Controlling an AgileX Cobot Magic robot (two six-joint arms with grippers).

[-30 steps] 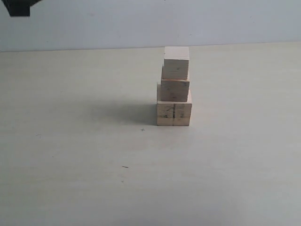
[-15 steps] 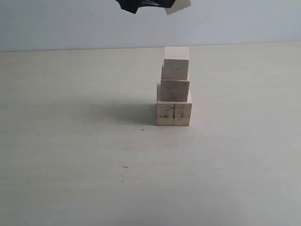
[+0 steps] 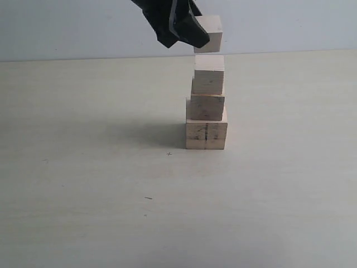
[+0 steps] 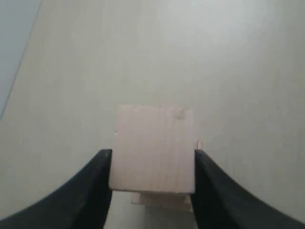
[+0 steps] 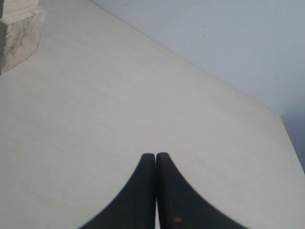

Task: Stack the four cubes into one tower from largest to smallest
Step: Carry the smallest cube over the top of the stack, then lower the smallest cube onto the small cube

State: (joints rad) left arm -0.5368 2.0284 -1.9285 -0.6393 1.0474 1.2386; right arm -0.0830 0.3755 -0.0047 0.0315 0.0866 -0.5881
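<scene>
Three of the four cubes form the tower on the table: the largest cube (image 3: 206,135) with dark side marks at the base, a tan cube (image 3: 207,107) on it, and a pale cube (image 3: 209,75) on top. The smallest cube (image 3: 211,32) hangs just above the tower, slightly tilted, with my left gripper (image 3: 198,36) shut on it. In the left wrist view the held cube (image 4: 153,148) fills the gap between the black fingers (image 4: 95,181), and a sliver of the tower (image 4: 162,199) shows beneath it. My right gripper (image 5: 156,156) is shut and empty, away from the tower base (image 5: 19,33).
The pale table (image 3: 100,195) spreads bare around the tower, with a few small dark specks (image 3: 148,197) on it. A light wall (image 3: 290,25) rises behind the table's far edge.
My left gripper has come in from the upper left with the smallest cube, moving right and down until the cube hangs just over the tower. The stacked cubes have not moved.
</scene>
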